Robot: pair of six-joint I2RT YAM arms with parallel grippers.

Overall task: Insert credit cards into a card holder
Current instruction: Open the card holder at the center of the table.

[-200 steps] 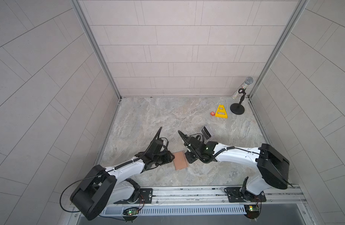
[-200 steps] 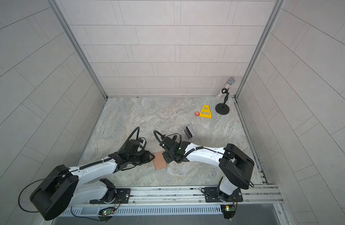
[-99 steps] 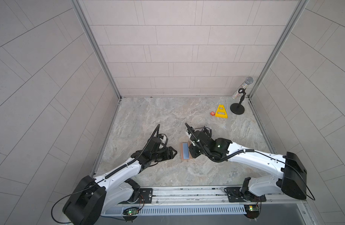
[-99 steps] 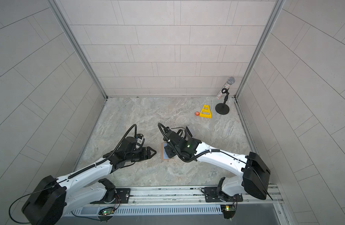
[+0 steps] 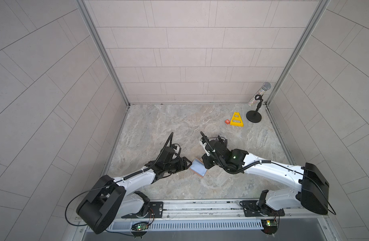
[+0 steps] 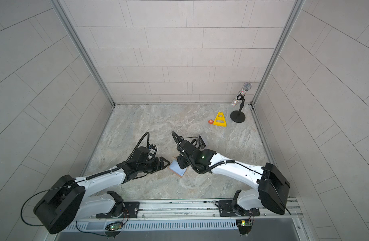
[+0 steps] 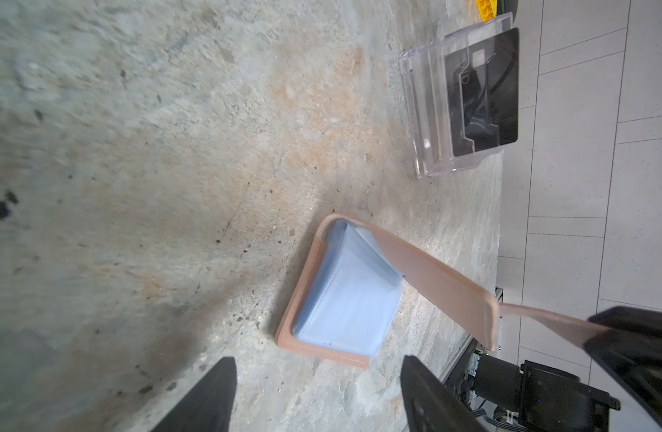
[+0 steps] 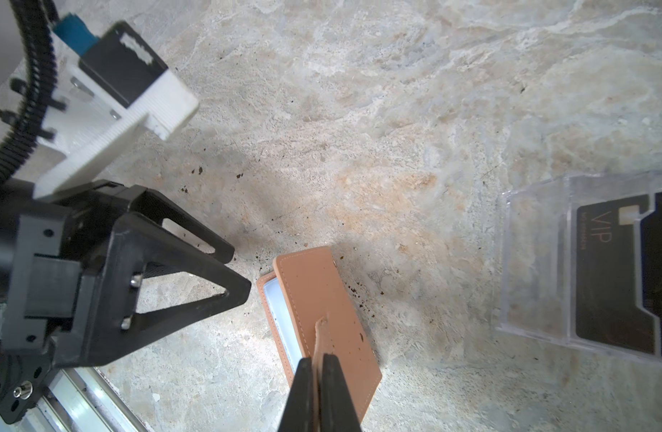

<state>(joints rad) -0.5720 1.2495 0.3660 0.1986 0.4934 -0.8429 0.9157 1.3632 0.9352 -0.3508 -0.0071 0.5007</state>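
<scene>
Pale tiled walls (image 5: pixel 179 52) close me in on three sides, over a marbled grey-and-tan table (image 5: pixel 179 125) with a metal rail (image 5: pixel 200 205) along its front edge where both my arms are mounted. At the far right corner stands a glittery microphone (image 5: pixel 260 95) on a black stand, with a yellow triangle (image 5: pixel 237 120) and a small orange cube (image 5: pixel 227 121) just beside it. Near the middle front of the table lies the card holder (image 5: pixel 198 169), between my two grippers. My left gripper (image 5: pixel 188 164) stands wide and empty, its tips just beside the holder's edge without touching it. My right gripper (image 8: pixel 317 361) is pinched tight on the holder's tab (image 8: pixel 320 333), holding the tan cover tilted up. In both top views the holder shows only as a pale blue patch with a tan rim. My left wrist view shows the pale blue inside under the raised cover. My right wrist view shows the cover's outer leather and the stitching. Both wrist views also show a clear plastic box (image 7: pixel 426 112) well apart from the holder, with a dark credit card (image 8: pixel 613 276) lettered "VIP" standing in it. In the top views my right arm mostly hides that box.
</scene>
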